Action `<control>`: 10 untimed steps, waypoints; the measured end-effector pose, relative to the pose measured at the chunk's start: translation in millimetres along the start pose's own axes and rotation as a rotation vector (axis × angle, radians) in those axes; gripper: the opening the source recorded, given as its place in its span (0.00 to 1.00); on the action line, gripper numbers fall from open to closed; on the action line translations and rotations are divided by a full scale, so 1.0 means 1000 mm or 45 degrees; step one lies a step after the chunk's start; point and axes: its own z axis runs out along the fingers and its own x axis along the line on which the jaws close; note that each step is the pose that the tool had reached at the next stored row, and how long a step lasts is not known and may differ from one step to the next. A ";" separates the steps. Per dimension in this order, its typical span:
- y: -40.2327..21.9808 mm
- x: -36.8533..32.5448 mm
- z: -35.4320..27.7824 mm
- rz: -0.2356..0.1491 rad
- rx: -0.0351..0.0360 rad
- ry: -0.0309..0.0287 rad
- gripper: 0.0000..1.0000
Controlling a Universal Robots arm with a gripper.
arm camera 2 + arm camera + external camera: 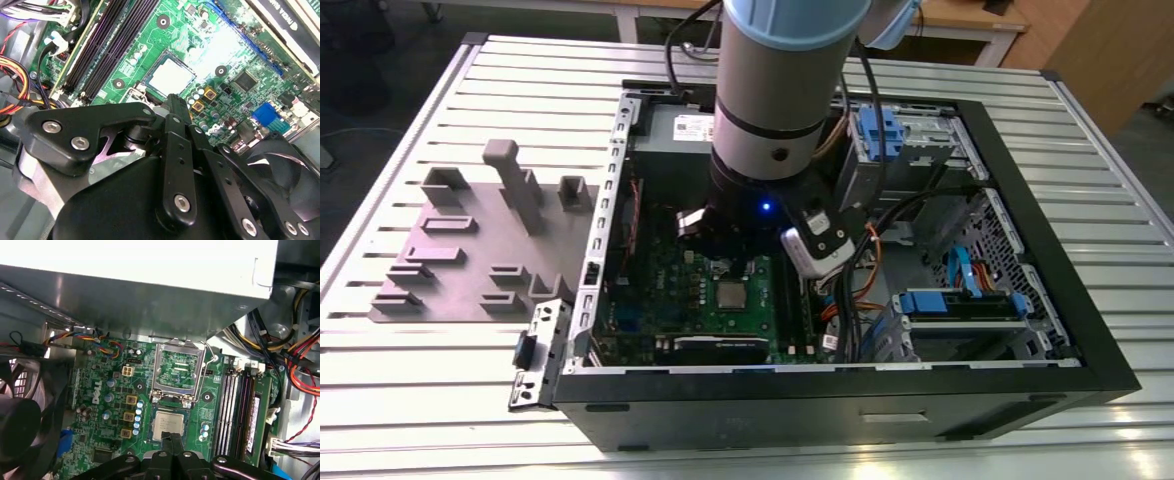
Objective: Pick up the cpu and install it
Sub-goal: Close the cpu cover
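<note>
The cpu (169,424) is a small silver-grey square lying flat in its socket on the green motherboard (100,405). It also shows in the exterior view as the cpu (731,296) and in the second wrist view as the cpu (170,77). My gripper (173,440) hangs just above the board at the chip's edge, its black fingers (176,107) pressed together and shut with nothing between them. The silver socket frame (179,372) stands open and upright beside the chip. My arm (781,90) reaches down into the open computer case (1014,250).
Long black memory sticks (237,410) run beside the socket. A black fan (20,425) sits on the other side. Bundled cables (854,300) and blue drive bays (961,305) fill the case's right in the exterior view. A grey fixture plate (467,250) lies at the left.
</note>
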 end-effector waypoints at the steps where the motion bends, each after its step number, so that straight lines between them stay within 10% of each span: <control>1: -0.0001 -0.0008 0.0001 0.000 -0.0002 -0.0001 0.11; 10: -0.0001 -0.0158 -0.0005 0.000 0.0000 0.0000 0.11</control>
